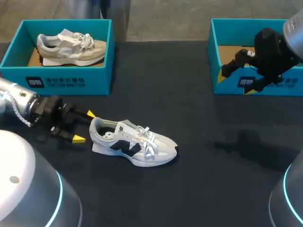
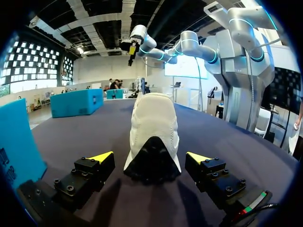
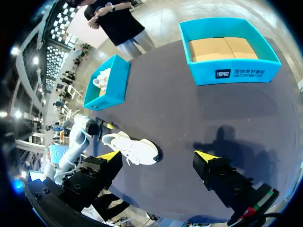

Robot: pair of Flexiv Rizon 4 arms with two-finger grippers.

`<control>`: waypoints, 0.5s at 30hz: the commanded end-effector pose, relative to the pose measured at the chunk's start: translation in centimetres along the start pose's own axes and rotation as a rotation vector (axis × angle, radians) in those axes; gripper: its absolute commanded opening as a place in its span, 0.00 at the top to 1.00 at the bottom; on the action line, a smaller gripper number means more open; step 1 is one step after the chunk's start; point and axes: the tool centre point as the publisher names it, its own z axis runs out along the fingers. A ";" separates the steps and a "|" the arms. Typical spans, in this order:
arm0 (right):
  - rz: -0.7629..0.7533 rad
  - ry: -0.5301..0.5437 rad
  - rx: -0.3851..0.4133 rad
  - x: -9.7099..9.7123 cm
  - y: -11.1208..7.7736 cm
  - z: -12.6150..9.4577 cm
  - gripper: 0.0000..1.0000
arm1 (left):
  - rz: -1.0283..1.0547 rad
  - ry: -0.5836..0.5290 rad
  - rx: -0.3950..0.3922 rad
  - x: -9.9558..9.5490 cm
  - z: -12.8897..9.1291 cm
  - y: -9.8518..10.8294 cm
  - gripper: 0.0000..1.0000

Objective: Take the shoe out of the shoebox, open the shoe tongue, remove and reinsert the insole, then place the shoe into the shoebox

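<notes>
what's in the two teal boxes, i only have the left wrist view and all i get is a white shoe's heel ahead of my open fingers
Observer: The left box holds a beige shoe, resting on its sole.
Operator: and the other box
Observer: The right box is empty.
Operator: is the right gripper carrying anything
Observer: No. The right gripper is open and holds nothing, raised above the table's right side.
</notes>
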 end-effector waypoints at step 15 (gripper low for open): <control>0.002 -0.002 0.000 0.1 0.0 0.1 0.00 | -0.014 -0.016 0.008 -0.1 2.8 0.0 0.00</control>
